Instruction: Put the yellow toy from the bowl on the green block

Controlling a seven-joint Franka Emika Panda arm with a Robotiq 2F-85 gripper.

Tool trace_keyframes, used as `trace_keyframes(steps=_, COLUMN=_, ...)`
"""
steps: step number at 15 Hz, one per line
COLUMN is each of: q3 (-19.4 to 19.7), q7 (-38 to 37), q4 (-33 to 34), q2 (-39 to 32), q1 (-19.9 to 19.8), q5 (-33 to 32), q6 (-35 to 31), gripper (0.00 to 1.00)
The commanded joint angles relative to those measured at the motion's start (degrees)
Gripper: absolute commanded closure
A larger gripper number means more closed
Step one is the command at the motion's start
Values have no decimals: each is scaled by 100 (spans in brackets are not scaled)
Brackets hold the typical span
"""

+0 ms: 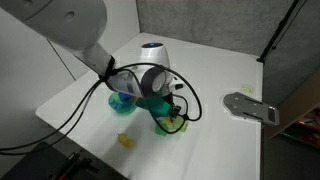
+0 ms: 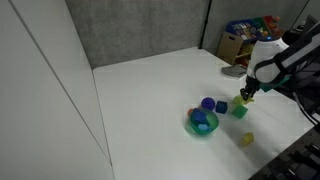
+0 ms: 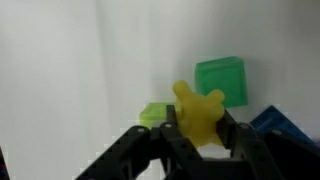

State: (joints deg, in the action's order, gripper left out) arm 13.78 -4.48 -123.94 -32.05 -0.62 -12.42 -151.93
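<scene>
Toy (image 3: 198, 108) bright yellow, star-pointed, pinched in gripper (image 3: 200, 124) near green block (image 3: 222, 80).

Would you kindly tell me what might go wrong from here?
The yellow toy, pinched in the gripper, is knobbly and may tip off the green block. In the wrist view it is off-centre from the block, so releasing now could miss. The nearby lime cube might get bumped.
</scene>
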Motion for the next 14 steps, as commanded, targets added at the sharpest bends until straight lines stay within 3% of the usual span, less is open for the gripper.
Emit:
trace_keyframes(steps=1, q3=183, q7=-316, q4=-124, q2=-24, q1=231, q5=-354, q6=-140, gripper=83)
trace_keyframes(steps=14, q3=468, q7=-892, q4=-295, q2=-85, q1=702, q5=-1067, q6=-203, gripper=83)
